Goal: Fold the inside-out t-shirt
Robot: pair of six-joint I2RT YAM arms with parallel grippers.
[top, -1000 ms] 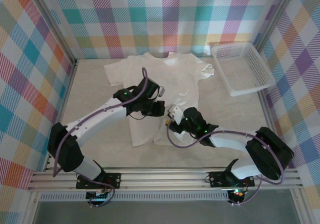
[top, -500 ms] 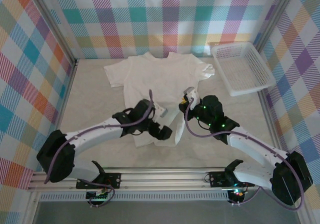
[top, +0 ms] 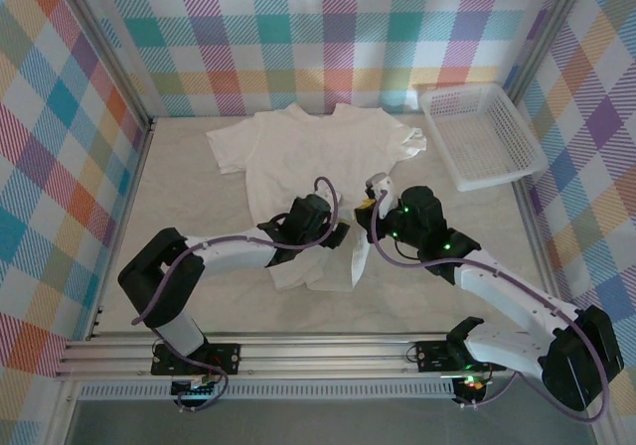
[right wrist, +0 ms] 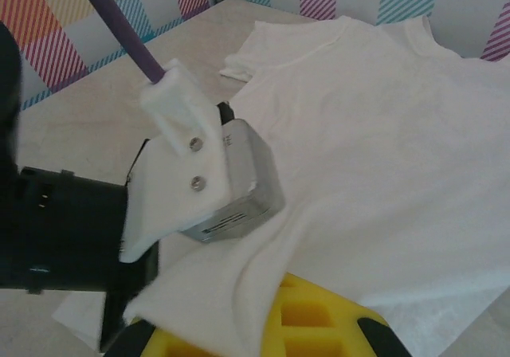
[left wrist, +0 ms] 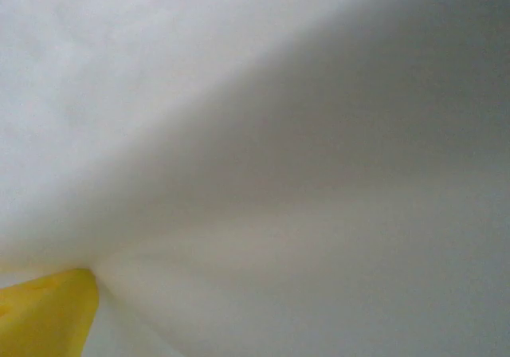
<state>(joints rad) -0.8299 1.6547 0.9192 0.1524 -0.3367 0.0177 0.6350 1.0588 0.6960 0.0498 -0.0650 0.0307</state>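
We see the inside-out t-shirt lying on the pale table to the left of the white lattice basket. Its collar is on the side level with the basket's far rim. It is plain white and thin, mostly flat, with soft creases. The sleeve toward the basket is bunched and lies just beside the basket's left rim; we cannot tell whether the two touch. The other sleeve lies flat on the shirt's side away from the basket.

The hem end, the part of the shirt farthest from the basket's far rim, is disturbed. A narrow ridge of cloth rises off the table there. In the right wrist view this cloth drapes over the yellow fingers, so the right gripper is clamped on it. The left gripper is held above the table just beyond the ridge from the basket. White cloth presses close against its camera, and its fingers are parted wide.

Bare table lies open nearer than the basket, in front of the hem, and beyond the shirt's far sleeve. The collar edge runs close to the plaid wall.
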